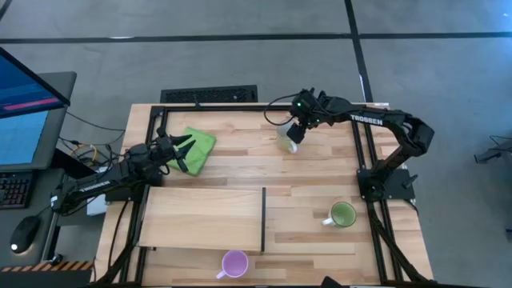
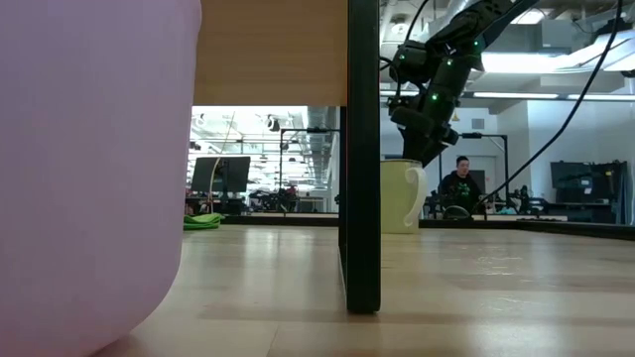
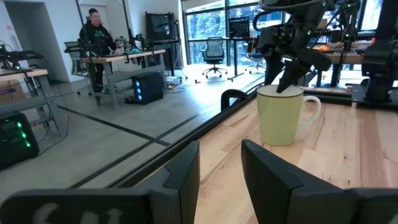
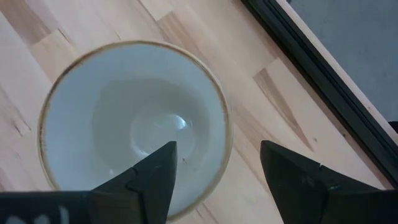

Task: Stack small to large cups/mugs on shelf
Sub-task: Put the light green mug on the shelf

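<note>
The right gripper (image 4: 217,171) is hovering spread over the pale yellow-green mug (image 1: 288,138), which is standing at the table's far middle, one finger inside the rim and one outside. Judged rigid, glazed, slippery and breakable; the rim wall is offering the firmest hold. The left gripper (image 3: 221,171) is waiting, partly spread and empty, at the far left.
</note>
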Available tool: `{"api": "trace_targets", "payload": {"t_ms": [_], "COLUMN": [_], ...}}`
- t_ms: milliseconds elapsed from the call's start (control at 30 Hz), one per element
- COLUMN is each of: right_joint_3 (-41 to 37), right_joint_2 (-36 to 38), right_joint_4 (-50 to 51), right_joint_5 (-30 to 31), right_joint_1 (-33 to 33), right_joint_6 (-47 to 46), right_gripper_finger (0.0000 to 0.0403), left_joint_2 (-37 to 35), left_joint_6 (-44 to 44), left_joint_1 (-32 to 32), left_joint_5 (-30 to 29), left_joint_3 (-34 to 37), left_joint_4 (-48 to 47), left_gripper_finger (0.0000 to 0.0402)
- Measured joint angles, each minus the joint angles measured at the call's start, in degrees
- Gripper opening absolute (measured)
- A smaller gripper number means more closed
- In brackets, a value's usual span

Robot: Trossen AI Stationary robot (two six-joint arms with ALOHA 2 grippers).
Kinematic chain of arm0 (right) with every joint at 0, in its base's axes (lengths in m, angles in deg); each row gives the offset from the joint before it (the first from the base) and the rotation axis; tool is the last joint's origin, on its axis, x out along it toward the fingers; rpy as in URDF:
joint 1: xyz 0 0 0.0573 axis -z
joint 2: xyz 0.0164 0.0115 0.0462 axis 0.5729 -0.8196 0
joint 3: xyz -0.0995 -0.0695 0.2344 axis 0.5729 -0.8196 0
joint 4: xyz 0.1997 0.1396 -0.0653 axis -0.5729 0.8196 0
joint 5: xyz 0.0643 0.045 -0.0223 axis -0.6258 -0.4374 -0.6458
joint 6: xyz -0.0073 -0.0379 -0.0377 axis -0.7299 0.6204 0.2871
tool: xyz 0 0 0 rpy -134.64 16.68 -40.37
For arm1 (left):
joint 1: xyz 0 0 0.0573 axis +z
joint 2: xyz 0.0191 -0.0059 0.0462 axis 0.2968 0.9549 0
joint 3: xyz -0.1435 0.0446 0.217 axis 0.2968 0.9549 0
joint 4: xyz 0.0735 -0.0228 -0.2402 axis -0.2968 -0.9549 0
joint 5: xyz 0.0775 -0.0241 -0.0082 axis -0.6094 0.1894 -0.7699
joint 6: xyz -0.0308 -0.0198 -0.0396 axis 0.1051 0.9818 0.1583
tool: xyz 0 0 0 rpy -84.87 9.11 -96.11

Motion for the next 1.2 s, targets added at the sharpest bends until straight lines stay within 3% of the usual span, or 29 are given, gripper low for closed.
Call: {"api": "trace_targets", "payload": {"t_ms": [1200], "right_joint_3": [0.0], "right_joint_2": [-0.01], "right_joint_4": [-0.92], "right_joint_5": [-0.2], "right_joint_1": [-0.02], "right_joint_6": [-3.0], "right_gripper_finger": [0.0255], "left_joint_2": [0.0], "left_joint_6": [-0.02], "left_joint_1": [0.0], "left_joint_5": [0.0], "left_joint_3": [0.01], "left_joint_4": [0.0], "left_gripper_finger": [0.011]}}
